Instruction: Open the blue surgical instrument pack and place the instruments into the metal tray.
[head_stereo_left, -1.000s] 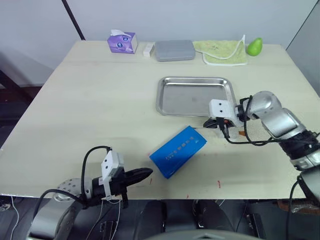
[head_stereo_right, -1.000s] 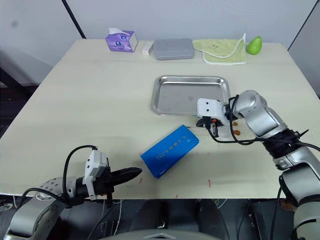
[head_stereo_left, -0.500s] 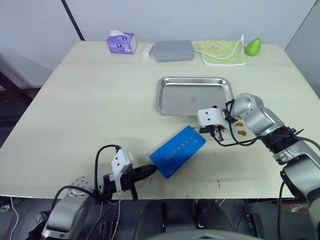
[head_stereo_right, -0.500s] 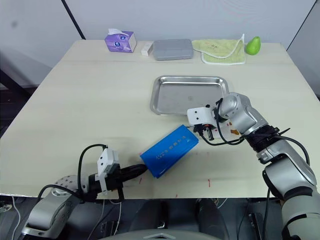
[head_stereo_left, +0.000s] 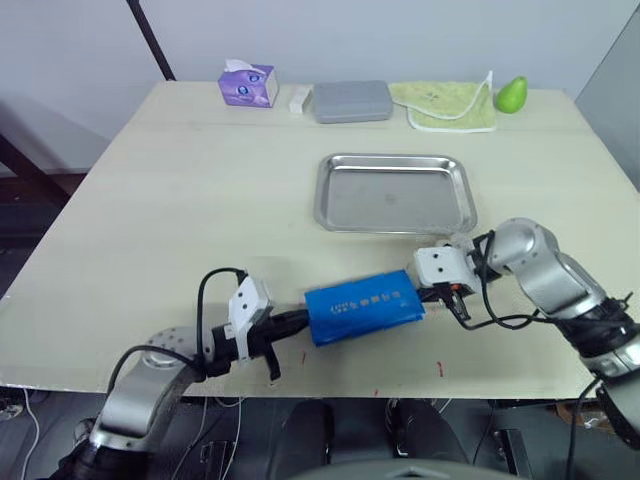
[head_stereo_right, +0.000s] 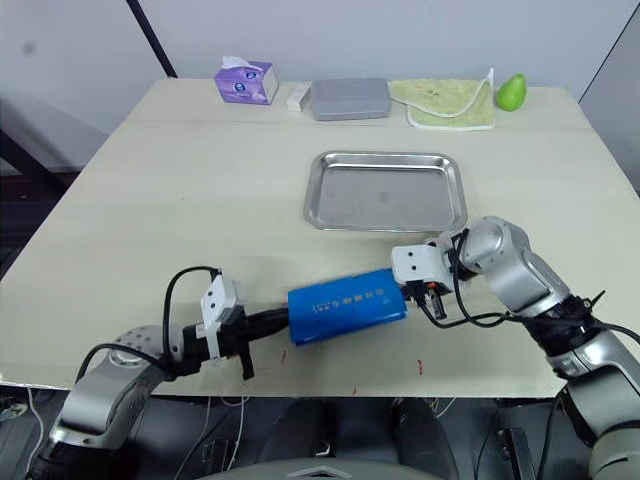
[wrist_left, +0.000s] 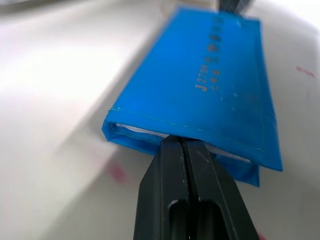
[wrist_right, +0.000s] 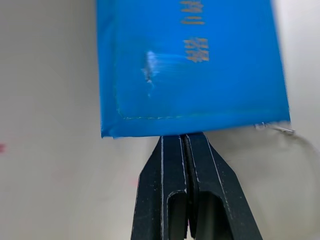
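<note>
The blue surgical instrument pack (head_stereo_left: 362, 306) lies flat and folded near the table's front edge, its long side along that edge. My left gripper (head_stereo_left: 302, 321) is shut, and its tips (wrist_left: 181, 143) press against the pack's left end, where a pale lining shows in the fold. At the pack's right end my right gripper (head_stereo_left: 429, 295) is also shut, with its tips (wrist_right: 183, 136) touching the blue edge. Behind the pack sits the metal tray (head_stereo_left: 394, 195) with nothing in it. The instruments are out of view except for a metal tip sticking out at the pack's right-end corner.
Along the far edge stand a purple tissue box (head_stereo_left: 247, 84), a small white block (head_stereo_left: 298, 98), a grey case (head_stereo_left: 351, 101), a green cloth (head_stereo_left: 452, 103) and a green pear-shaped object (head_stereo_left: 511, 94). The table's front edge runs just below the pack.
The pack has turned from a diagonal to lie along the front edge. The left gripper has reached its left end, and the right gripper has come down to its right end.
</note>
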